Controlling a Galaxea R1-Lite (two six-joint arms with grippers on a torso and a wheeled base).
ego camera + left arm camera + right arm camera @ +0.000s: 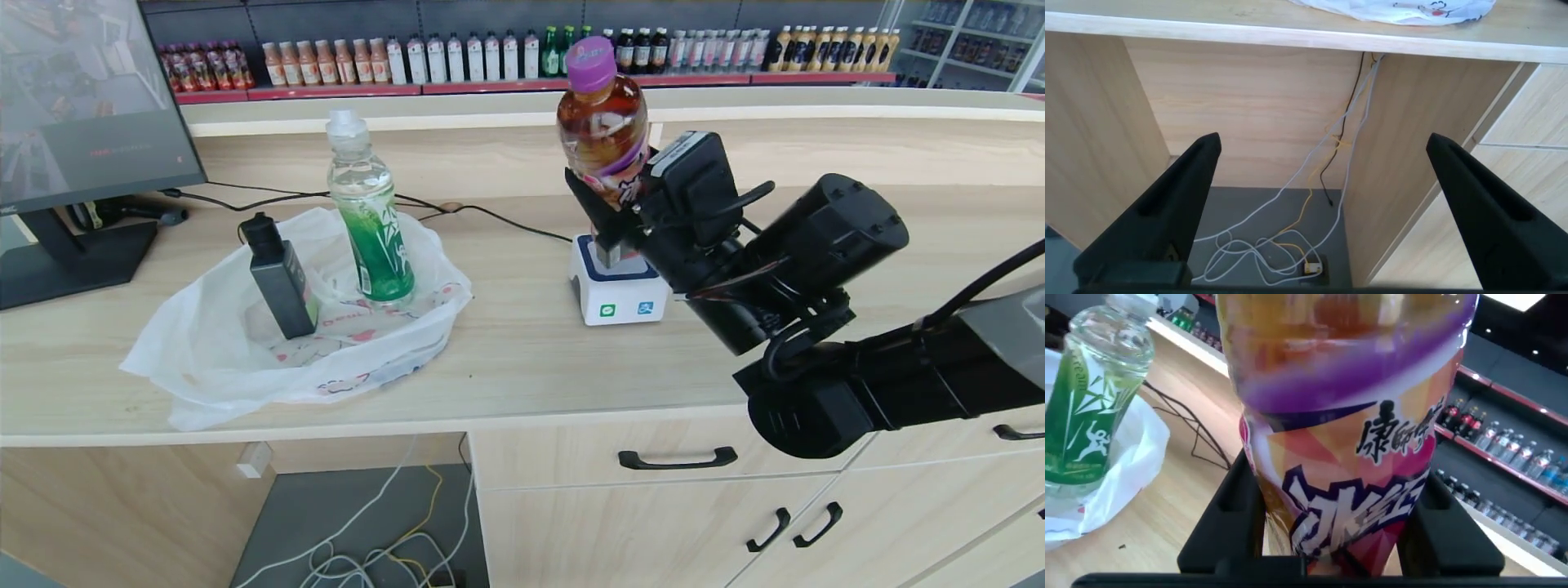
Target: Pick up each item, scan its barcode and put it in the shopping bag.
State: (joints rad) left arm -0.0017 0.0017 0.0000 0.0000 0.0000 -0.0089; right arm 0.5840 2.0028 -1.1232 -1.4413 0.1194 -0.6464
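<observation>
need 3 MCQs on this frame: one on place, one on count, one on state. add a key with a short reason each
1. Where is the tea bottle?
A) above the scanner
B) in the bag
C) on the floor

2. How many items stand on the bag?
A) none
B) two
C) four

3. What state is the left gripper in?
A) shut on a bottle
B) open and empty
C) shut on the bag

Key:
1 A: the right gripper holds it over the white box.
2 B: a green bottle and a dark bottle stand there.
3 B: its fingers are wide apart with nothing between them.
</observation>
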